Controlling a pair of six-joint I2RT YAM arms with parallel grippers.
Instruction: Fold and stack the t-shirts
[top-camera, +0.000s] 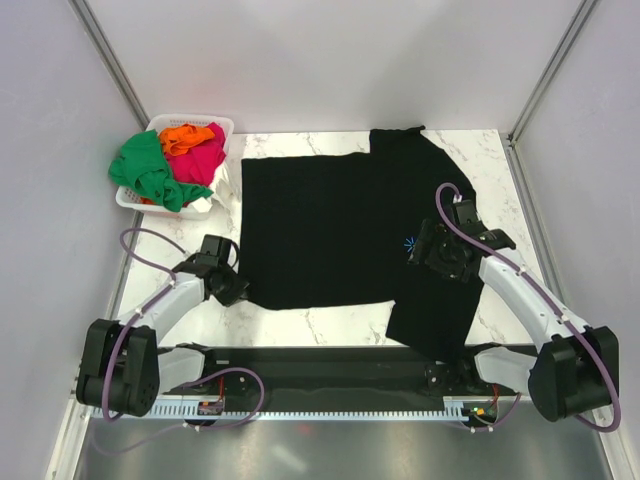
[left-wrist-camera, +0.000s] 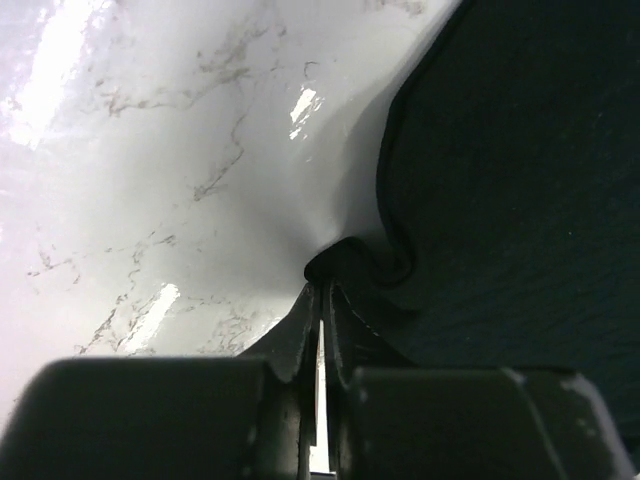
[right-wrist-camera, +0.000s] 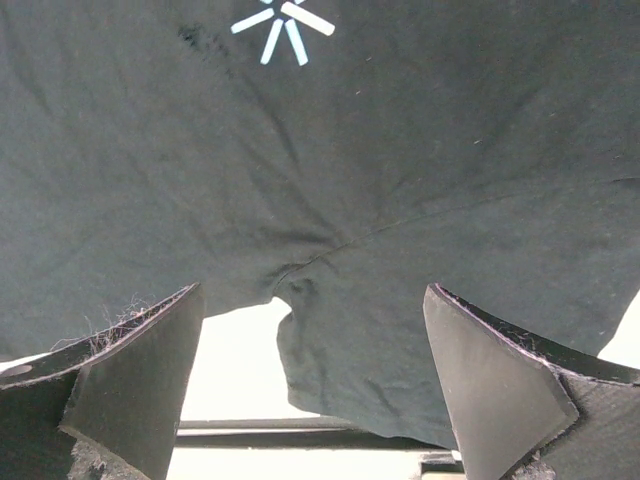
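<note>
A white marble-patterned table (top-camera: 485, 150) stands in a booth of plain pale walls (top-camera: 40, 150) with metal posts at the far corners. A large black cotton t-shirt (top-camera: 320, 230) lies flat across the middle and right of the table. Its right part reaches toward the near edge.

At the far left corner sits a white slotted plastic basket (top-camera: 225, 125). It holds a bright green tee (top-camera: 145, 170), an orange one (top-camera: 183, 138) and a pink-red one (top-camera: 200, 158), all crumpled (the green spills over the basket's left rim).

The left gripper (top-camera: 232, 290) is at the black shirt's near left corner. In its wrist view the fingers (left-wrist-camera: 300, 345) are pressed almost together on a puckered bit of hem. The right gripper (top-camera: 425, 250) is over the shirt's right part, beside a small light blue starburst print (right-wrist-camera: 283, 20). Its fingers (right-wrist-camera: 130, 380) are spread wide with nothing between them; they do not touch the cloth.

Where the black shirt meets the black rail (top-camera: 320, 365) along the near edge, its outline is lost. The right arm also covers part of it. Bare marble shows along the left edge, the far right corner and a strip at the near edge.
</note>
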